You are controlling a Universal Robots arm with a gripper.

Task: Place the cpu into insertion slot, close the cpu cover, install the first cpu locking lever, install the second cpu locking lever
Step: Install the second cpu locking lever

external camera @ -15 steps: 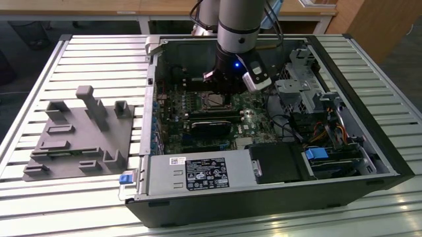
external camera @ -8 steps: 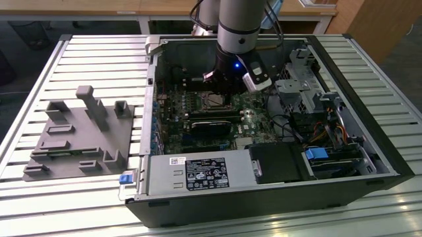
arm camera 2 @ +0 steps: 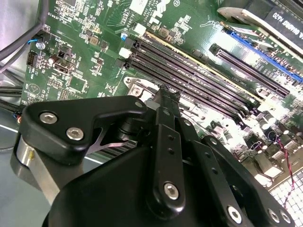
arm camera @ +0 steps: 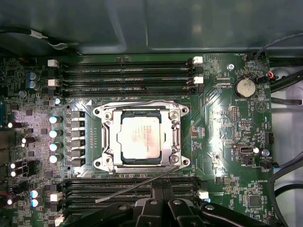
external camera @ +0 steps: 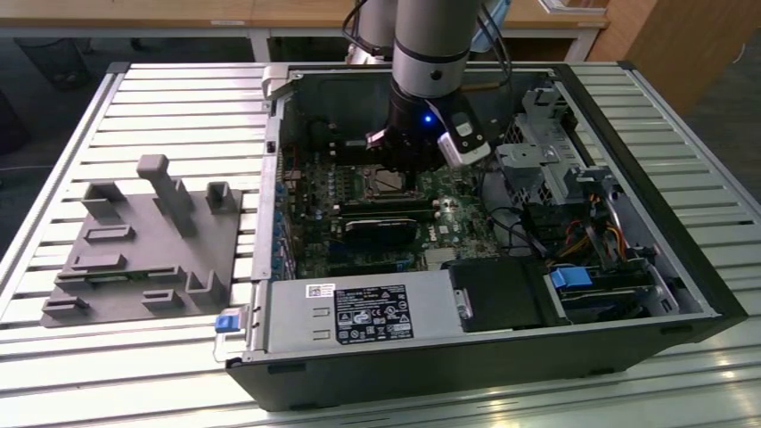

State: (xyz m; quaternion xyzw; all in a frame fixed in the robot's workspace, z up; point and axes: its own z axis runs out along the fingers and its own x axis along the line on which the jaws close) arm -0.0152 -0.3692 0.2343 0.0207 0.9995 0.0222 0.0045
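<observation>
The cpu point(arm camera: 138, 138) sits in the insertion slot point(arm camera: 176, 138), cpu cover point(arm camera: 110, 137) down, one lever point(arm camera: 135, 186) loose (board print unreadable); end effector point(arm camera: 161, 208) grip state: closed, empty.

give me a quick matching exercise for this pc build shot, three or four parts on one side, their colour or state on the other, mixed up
Things:
1. cpu
2. cpu cover
3. circuit board
4. memory slots

Descriptions:
A. green
B. long, black, empty
C. pale silvery square lying in the socket
D. silvery frame down around the chip

Pairs: 1-C, 2-D, 3-A, 4-B
</observation>
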